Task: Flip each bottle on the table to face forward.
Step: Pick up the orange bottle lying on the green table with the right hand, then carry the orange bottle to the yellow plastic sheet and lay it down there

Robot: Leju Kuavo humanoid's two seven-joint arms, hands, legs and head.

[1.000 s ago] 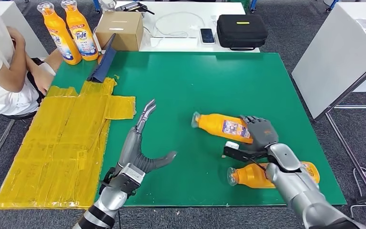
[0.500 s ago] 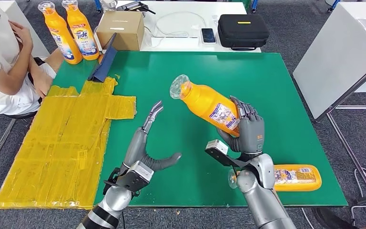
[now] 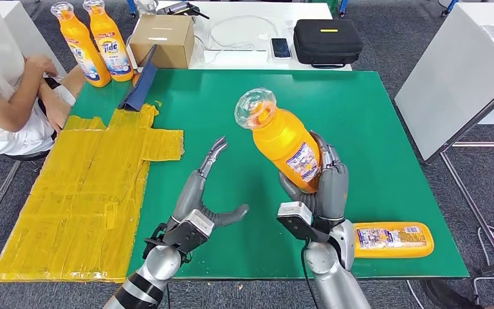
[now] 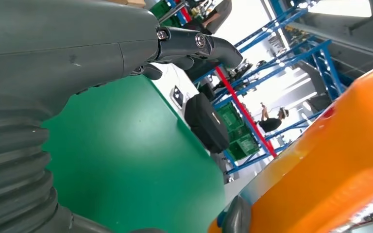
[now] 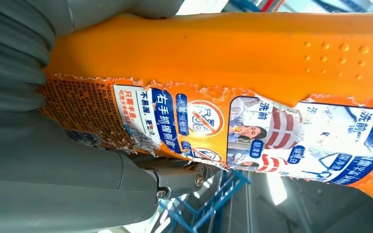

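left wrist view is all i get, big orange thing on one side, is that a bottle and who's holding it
Observer: Yes, an orange bottle, lifted off the green table. The right hand grips its lower half, cap end up.
Operator: is my left hand on it
Observer: No. The left hand hovers beside it with fingers spread, holding nothing.
Operator: which side of it faces the right wrist camera
Observer: The right wrist view shows a small-print label with torn edges.
Operator: any more bottles around
Observer: One more bottle lies on its side near the table's front right corner, and two bottles stand upright at the far left corner.
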